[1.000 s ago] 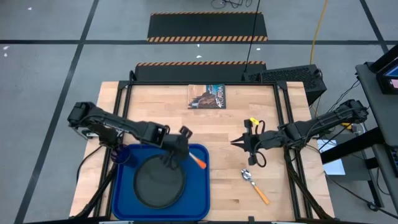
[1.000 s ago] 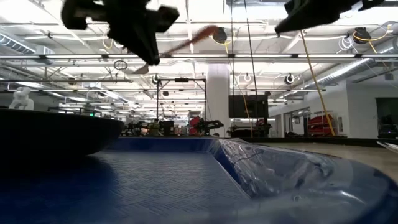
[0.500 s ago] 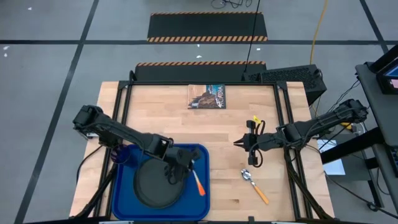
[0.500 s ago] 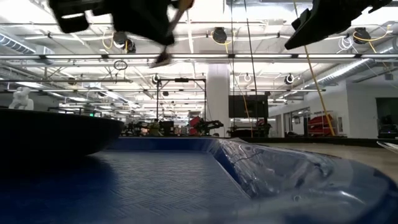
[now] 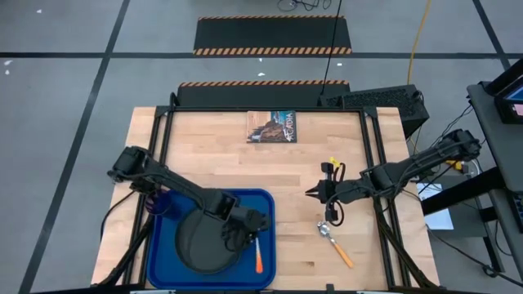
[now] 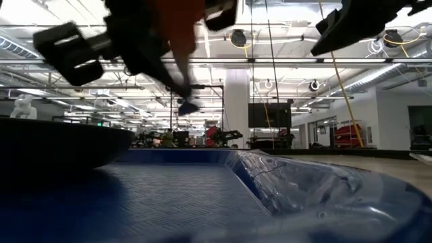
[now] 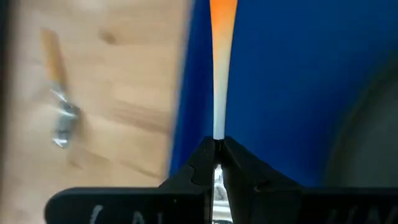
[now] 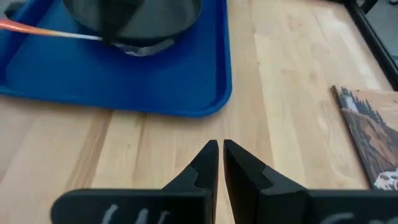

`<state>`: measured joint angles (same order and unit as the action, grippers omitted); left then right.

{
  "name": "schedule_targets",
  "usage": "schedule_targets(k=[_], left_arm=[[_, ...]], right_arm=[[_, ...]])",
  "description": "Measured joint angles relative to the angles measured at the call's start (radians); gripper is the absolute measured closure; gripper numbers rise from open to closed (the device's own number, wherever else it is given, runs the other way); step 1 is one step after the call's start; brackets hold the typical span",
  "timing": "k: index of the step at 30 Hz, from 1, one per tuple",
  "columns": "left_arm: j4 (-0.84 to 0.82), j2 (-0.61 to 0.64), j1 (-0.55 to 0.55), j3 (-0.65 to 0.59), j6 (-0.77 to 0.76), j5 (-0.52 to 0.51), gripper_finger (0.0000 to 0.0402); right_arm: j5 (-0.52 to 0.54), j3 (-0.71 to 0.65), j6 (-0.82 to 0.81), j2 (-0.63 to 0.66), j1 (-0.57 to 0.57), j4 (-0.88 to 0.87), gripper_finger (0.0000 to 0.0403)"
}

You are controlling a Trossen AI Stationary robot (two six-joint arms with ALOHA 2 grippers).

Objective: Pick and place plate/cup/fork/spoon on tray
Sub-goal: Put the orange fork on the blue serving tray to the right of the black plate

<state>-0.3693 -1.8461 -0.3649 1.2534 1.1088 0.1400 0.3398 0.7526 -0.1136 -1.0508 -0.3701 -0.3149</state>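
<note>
The blue tray [image 5: 163, 261] lies at the table's near left. On it rest the black plate [image 5: 204, 243] and the dark purple cup [image 5: 163, 204], which stands in the tray's far left corner. My left gripper [image 5: 254, 236] is over the tray's right part, just right of the plate, shut on the fork [image 5: 258, 257]. The fork's orange handle points toward the near edge. The spoon [image 5: 335, 242] lies on the wood right of the tray. My right gripper [image 5: 310, 193] is shut and empty, hovering far of the spoon. My left gripper pinches the fork's silver metal neck [image 7: 218, 134] between its two fingers, just below the orange handle [image 7: 222, 25]. The fingers point down across the fork, and the handle sticks out sideways from them. In the low view the fork [image 6: 187, 104] is clear of the tray floor.
A picture card [image 5: 272, 126] lies at the table's far middle. Bare wood lies between the tray's right rim [image 8: 221, 93] and the spoon. Black frame rails [image 5: 377, 155] run along the table's sides.
My left gripper has gone toward the table's near edge and down, along the plate's right side over the tray, staying shut on the fork. The fork has turned: its handle pointed toward the near right, and now it points toward the near edge.
</note>
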Motion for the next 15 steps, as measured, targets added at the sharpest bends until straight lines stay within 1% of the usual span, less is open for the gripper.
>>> schedule_targets(k=[1,3,6,8,10,12,15], left_arm=[[-0.021,-0.003,-0.001,-0.003,0.007,0.000,0.0382],[0.009,-0.021,-0.001,0.001,0.027,0.003,0.0384],[-0.038,-0.033,-0.002,-0.005,0.046,0.018,0.0385],[-0.018,-0.043,-0.002,0.000,0.065,0.025,0.0382],[-0.056,-0.044,0.000,-0.003,0.068,0.026,0.0380],[-0.037,-0.054,0.000,0.000,0.079,0.028,0.0380],[-0.062,-0.055,0.000,-0.003,0.085,0.035,0.0383]], right_arm=[[0.001,0.000,0.005,-0.007,0.002,0.011,0.0387],[0.003,0.002,0.012,-0.011,0.004,0.012,0.0387],[0.001,0.002,0.030,-0.024,0.008,0.033,0.0387],[0.001,0.001,0.039,-0.029,0.009,0.027,0.0387],[0.000,0.001,0.053,-0.038,0.014,0.053,0.0387],[0.001,0.001,0.065,-0.041,0.017,0.055,0.0387],[0.000,0.001,0.074,-0.040,0.021,0.064,0.0387]])
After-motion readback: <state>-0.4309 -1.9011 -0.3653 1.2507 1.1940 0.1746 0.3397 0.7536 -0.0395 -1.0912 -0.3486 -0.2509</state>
